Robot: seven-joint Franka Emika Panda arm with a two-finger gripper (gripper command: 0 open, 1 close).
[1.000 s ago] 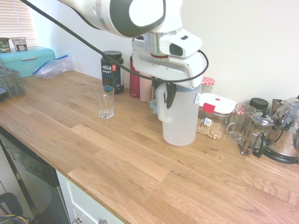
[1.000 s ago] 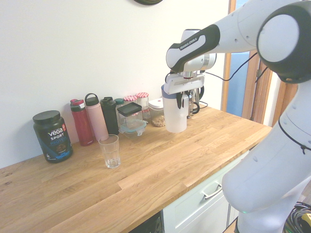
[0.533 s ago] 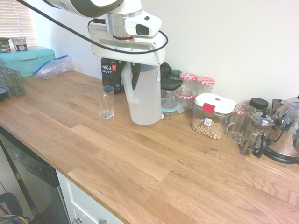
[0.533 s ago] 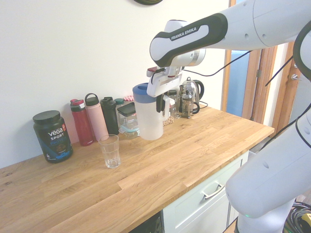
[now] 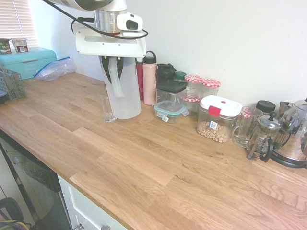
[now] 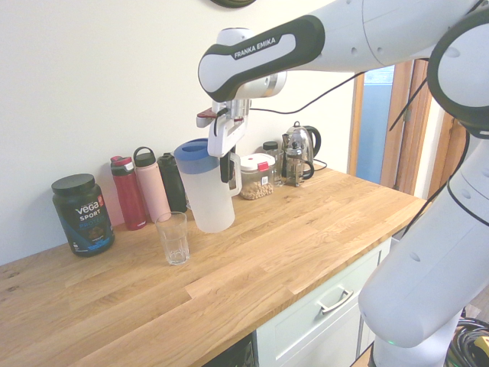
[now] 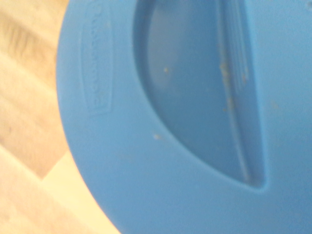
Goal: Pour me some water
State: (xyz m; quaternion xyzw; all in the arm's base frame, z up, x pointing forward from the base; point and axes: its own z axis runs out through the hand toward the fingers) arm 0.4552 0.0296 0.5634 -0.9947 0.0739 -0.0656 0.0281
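A translucent white pitcher [image 5: 123, 93] [image 6: 209, 196] with a blue lid [image 6: 194, 150] hangs upright from my gripper [image 5: 113, 72] [image 6: 228, 165], which is shut on its handle. The pitcher stands right beside a clear empty drinking glass [image 6: 174, 238], whose edge peeks out from behind it [image 5: 106, 109] in the first exterior view. The blue lid [image 7: 195, 122] fills the wrist view, with countertop wood beside it. No water can be made out in the pitcher or the glass.
Along the wall stand a black Vega tub [image 6: 82, 214], a red bottle [image 6: 127, 193], a pink bottle [image 5: 149, 79], food containers [image 5: 169, 106], a box of nuts [image 5: 218, 118], a French press [image 5: 261, 137] and a kettle [image 5: 295, 136]. A teal bread box [image 5: 26, 61] sits at the counter's end.
The arm has carried the pitcher along the counter, away from the kettle and nut box, until it came up next to the glass. The grip stayed shut on the handle.
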